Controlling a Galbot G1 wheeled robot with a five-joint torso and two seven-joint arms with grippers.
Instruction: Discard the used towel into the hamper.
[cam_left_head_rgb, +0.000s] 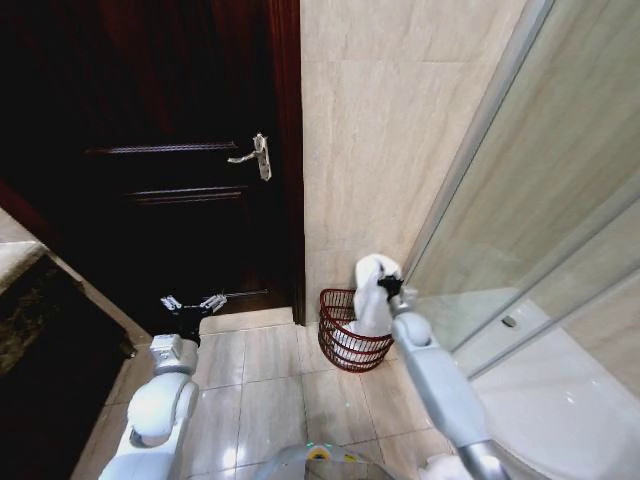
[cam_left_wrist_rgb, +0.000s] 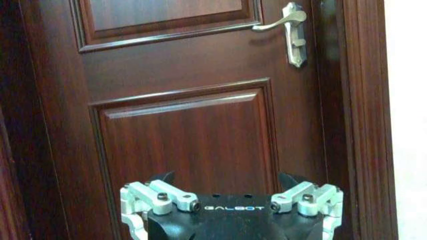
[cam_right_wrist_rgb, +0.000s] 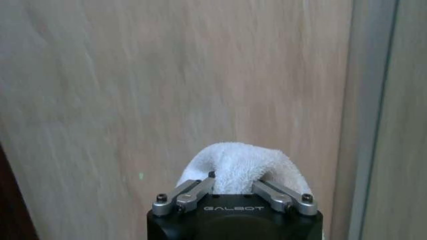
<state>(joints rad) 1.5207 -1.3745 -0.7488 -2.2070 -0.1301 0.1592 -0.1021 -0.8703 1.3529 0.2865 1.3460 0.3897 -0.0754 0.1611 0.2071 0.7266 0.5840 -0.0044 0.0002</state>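
While my right gripper (cam_left_head_rgb: 385, 287) clenches the white towel (cam_left_head_rgb: 372, 295) over the hamper's (cam_left_head_rgb: 345, 345) wall-side rim | left gripper (cam_left_head_rgb: 193, 303) released, idle by the door (cam_left_head_rgb: 150, 150) | risk: towel drapes outside if dropped off-centre.

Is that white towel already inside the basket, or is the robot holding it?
Held. The right gripper is shut on the towel, which hangs above the basket, its lower end dipping inside.
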